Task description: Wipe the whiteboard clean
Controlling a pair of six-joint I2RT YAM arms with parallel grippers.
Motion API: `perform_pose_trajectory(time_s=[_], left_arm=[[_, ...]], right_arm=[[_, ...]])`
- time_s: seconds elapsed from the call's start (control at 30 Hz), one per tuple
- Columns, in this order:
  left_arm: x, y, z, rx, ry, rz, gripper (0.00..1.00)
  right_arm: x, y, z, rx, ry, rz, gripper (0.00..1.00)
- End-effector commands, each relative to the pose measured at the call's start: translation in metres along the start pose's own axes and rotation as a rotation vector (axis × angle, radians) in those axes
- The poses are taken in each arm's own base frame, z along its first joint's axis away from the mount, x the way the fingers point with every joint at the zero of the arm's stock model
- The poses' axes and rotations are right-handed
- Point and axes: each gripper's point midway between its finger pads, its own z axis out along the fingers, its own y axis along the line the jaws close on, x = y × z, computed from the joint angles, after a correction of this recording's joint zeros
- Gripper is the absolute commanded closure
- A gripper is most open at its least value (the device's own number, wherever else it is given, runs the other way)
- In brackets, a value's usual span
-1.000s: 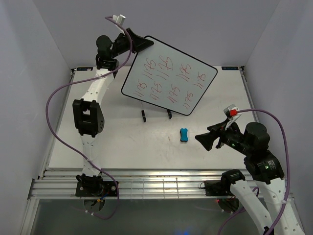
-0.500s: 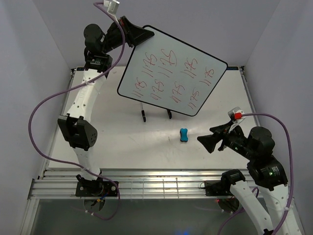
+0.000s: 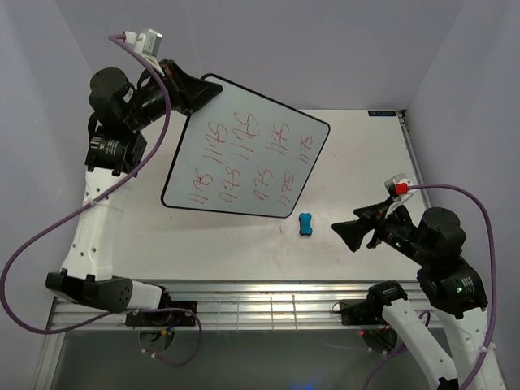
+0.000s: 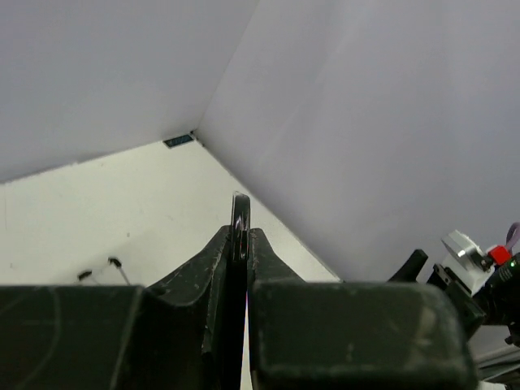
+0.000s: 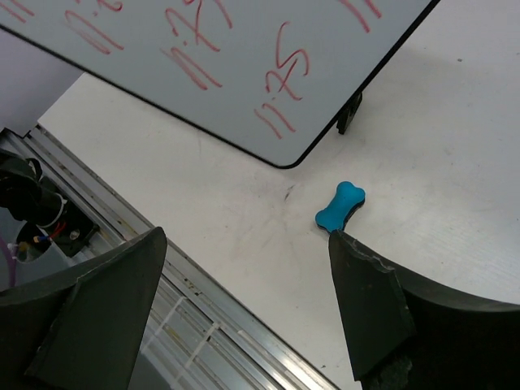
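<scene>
Up off the table (image 3: 366,154) and tilted, the whiteboard (image 3: 244,158), face toward the top camera, rows of red marks across it. In the top view, up and left of the eraser (image 3: 305,223), lower right corner near the eraser but clear of it.

Far up-left of the eraser, the left gripper (image 3: 203,88), clamped tight on the board's top corner. From the left wrist, dark fingers (image 4: 207,268) pressed to either side of the thin black rim (image 4: 240,213), no gap showing.

Just right of the eraser, the right gripper (image 3: 345,232), spread wide, nothing between its jaws. From the right wrist, both fingers well apart, the blue eraser lying flat on the table close by the right-hand one, not touching it.

Beyond the eraser in that view, the board's rounded corner overhanging, and a small black piece (image 5: 349,114) under its edge, possibly a foot of a stand, though too little showing to be sure.
</scene>
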Motion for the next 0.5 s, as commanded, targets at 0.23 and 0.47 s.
perform_pose_trajectory(time_s=[0.23, 0.47], left_arm=[[0.071, 0.001, -0.092, -0.257, 0.110, -0.027, 1.00], [0.101, 0.026, -0.111, -0.394, 0.196, -0.048, 1.00]], right_arm=[[0.007, -0.008, 0.030, -0.024, 0.001, 0.083, 0.15], [0.045, -0.071, 0.069, 0.228, 0.176, 0.185, 0.01]])
